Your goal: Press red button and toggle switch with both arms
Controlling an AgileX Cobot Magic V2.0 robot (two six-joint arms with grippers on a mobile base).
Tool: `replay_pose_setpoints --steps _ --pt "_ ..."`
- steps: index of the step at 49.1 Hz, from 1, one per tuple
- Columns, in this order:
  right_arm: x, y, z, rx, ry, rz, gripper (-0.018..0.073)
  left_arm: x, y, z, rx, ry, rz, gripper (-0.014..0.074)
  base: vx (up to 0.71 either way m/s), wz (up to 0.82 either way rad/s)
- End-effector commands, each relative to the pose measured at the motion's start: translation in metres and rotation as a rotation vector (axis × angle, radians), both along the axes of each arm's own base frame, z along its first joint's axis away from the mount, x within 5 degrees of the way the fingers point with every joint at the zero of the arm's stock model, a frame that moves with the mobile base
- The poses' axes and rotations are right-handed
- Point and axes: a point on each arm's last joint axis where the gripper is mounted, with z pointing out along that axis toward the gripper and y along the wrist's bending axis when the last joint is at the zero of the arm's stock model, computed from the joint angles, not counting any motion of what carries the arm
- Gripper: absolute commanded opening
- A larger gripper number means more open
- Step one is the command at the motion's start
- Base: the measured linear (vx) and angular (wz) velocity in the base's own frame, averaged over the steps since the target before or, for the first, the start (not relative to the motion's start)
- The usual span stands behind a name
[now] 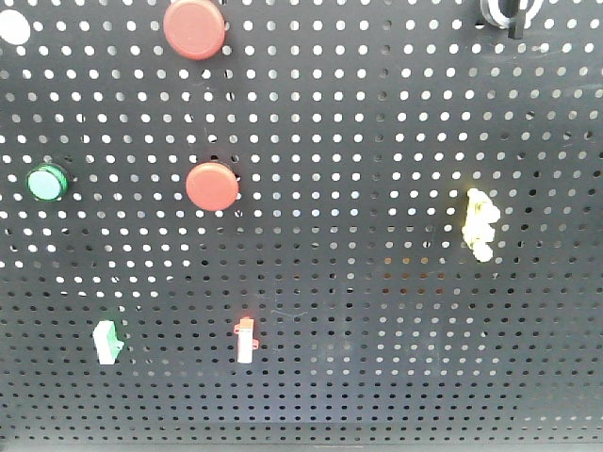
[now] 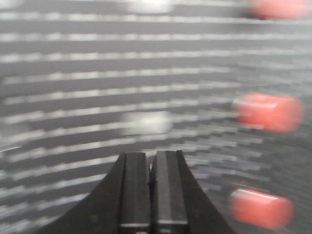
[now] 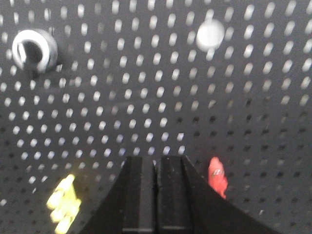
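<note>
The red button (image 1: 194, 28), the larger of two alike, sits at the top of the black pegboard (image 1: 377, 311). The toggle switch (image 1: 504, 11) is cut off by the top right edge. Neither arm shows in the front view. In the right wrist view the toggle switch (image 3: 34, 48) is a silvery ring with a dark knob at the upper left, well beyond my shut, empty right gripper (image 3: 157, 160). The left wrist view is motion-blurred. My left gripper (image 2: 151, 156) is shut and empty. Red blurs (image 2: 268, 112) lie to its right; I cannot tell which is the red button.
The smaller red button (image 1: 212, 185) and a green button (image 1: 46, 182) sit mid-left. A yellow lumpy switch (image 1: 481, 224) is at the right and shows by my right gripper (image 3: 63, 197). A white red-tipped switch (image 1: 245, 339) and a white-green part (image 1: 107, 341) sit low.
</note>
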Motion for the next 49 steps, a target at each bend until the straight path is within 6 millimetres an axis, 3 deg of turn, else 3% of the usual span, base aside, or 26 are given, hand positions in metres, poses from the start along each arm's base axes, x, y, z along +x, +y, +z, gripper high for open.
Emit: replay_pose_setpoints --steps 1,2,3,10,24,41,49 --pt "-0.003 -0.001 0.016 0.000 -0.100 -0.007 -0.0003 0.007 -0.023 0.013 0.042 -0.059 -0.126 0.0002 0.00 0.00" --pt "-0.003 -0.001 0.016 -0.006 -0.100 -0.008 -0.0003 0.009 -0.030 0.013 0.057 -0.063 -0.161 0.0002 0.00 0.00" --pt "-0.003 -0.001 0.015 -0.029 -0.101 -0.010 -0.0003 0.025 -0.067 0.017 0.105 -0.087 -0.302 0.0002 0.00 0.00" --pt "-0.003 -0.001 0.015 -0.051 -0.094 -0.011 -0.0003 0.051 -0.087 0.023 0.093 -0.068 -0.305 0.0002 0.00 0.00" --pt "-0.003 -0.001 0.012 -0.110 -0.067 -0.012 -0.0003 0.063 -0.091 0.040 0.048 -0.129 -0.267 0.0002 0.00 0.00" --pt "-0.003 -0.001 0.012 -0.110 -0.071 -0.012 -0.0003 0.100 -0.092 0.027 0.035 -0.094 -0.172 0.0002 0.00 0.00" --pt "-0.003 -0.001 0.012 -0.108 -0.070 -0.012 -0.0003 0.105 -0.091 0.024 0.043 -0.080 -0.164 0.0002 0.00 0.00"
